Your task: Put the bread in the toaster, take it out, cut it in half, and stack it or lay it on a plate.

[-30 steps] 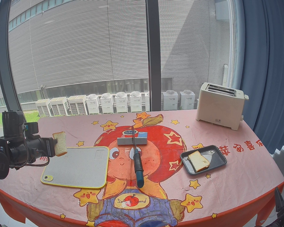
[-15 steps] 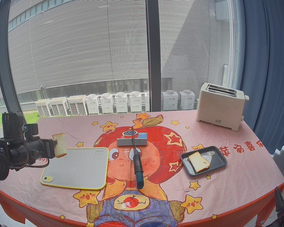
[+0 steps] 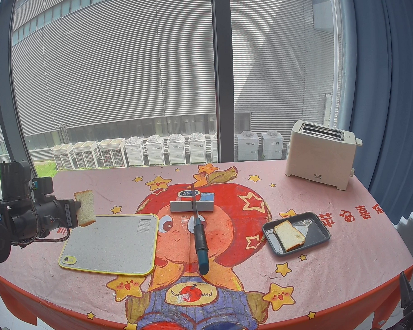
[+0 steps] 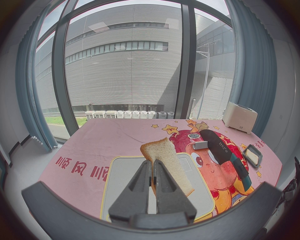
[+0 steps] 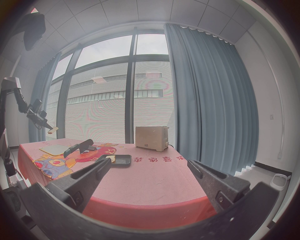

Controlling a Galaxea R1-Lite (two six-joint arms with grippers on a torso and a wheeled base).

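Tablecloth point(image 3: 353, 257) is pink w/ yellow smiley stars, a big red-orange cartoon apple face at centre, blue striped overalls at 6 o'clock & red characters at 3 o'clock. Cutting board point(image 3: 110, 243) at 9 o'clock is speckled grey w/ yellow-green rim; knife point(image 3: 201, 244) at centre has black blade & blue-to-teal handle, tray point(image 3: 313, 227) at 4 o'clock is dark grey, toaster point(image 3: 321, 154) at 2 o'clock is cream. Both bread pcs, held slice point(image 3: 85, 208) at 9 o'clock & tray slice point(image 3: 288, 235), are pale cream w/ tan crust; left gripper point(image 4: 152, 167) is black, curtain point(image 3: 384, 98) at 3 o'clock is blue-grey.
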